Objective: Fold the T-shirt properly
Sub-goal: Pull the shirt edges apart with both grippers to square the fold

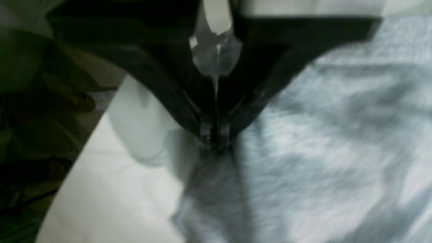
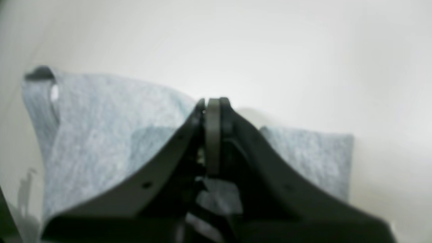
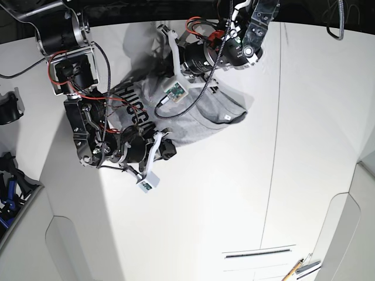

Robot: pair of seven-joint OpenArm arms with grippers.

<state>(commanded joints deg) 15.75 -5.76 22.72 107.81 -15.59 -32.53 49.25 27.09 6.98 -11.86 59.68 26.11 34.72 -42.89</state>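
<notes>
The grey T-shirt lies bunched on the white table at the upper middle, black lettering showing on its left part. My left gripper is over the shirt's far side; in its wrist view the gripper is shut on the shirt's edge, white table to the left. My right gripper is at the shirt's near edge. In the right wrist view this gripper is shut with a grey strip between its fingers, and the T-shirt spreads behind it, a small white tag at its left corner.
The table edge runs close to the left gripper, with dark clutter beyond it. A black object and blue items sit off the table's left side. A yellow-handled tool lies at the bottom right.
</notes>
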